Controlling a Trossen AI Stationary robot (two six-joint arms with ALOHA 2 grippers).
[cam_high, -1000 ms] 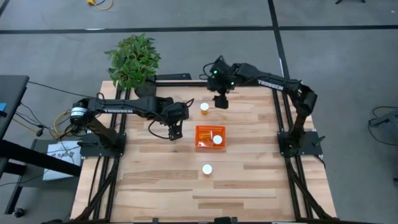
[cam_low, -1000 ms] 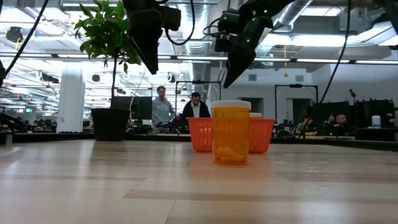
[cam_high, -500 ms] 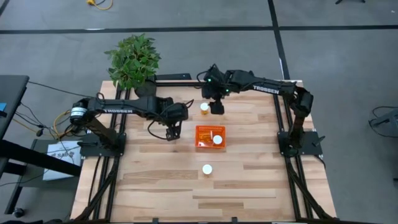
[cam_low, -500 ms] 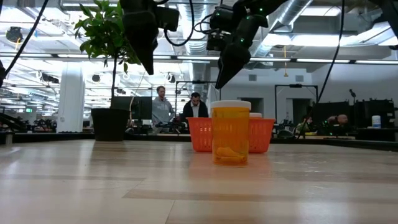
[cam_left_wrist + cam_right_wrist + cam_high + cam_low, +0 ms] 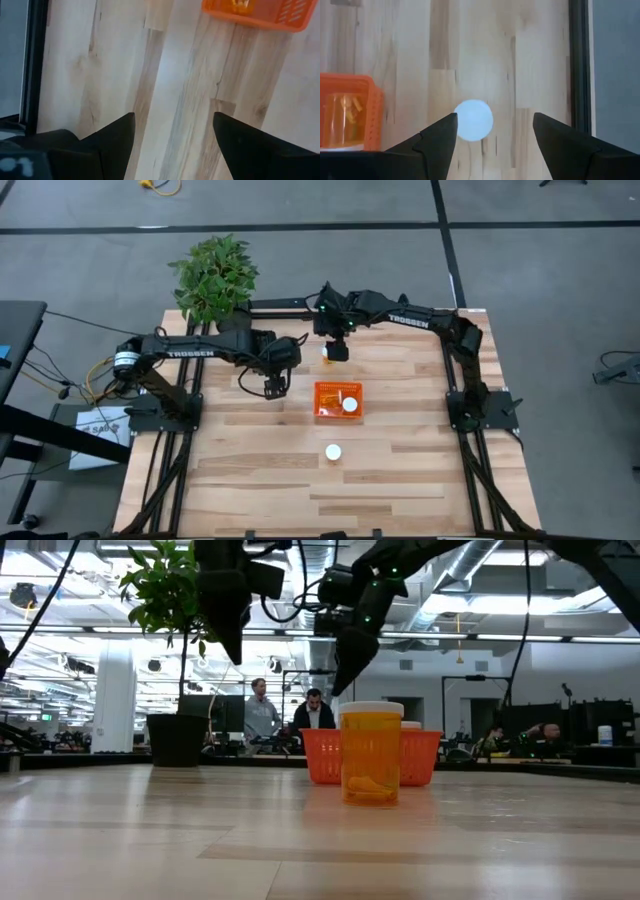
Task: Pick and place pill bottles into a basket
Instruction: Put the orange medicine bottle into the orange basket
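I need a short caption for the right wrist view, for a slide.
Open right gripper hovering over a white-capped pill bottle standing on the table, beside the orange basket.

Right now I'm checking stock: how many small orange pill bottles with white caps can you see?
4: one standing and one lying in the orange mesh basket at, one on the table nearer the front edge, one under the right gripper at. Others may be hidden.

Count: four pill bottles are visible, namely two inside the basket [image 5: 337, 400], one [image 5: 333, 451] on the table in front of the basket, and one [image 5: 473, 120] behind the basket. One basket, two grippers and one potted plant [image 5: 213, 275] are present.
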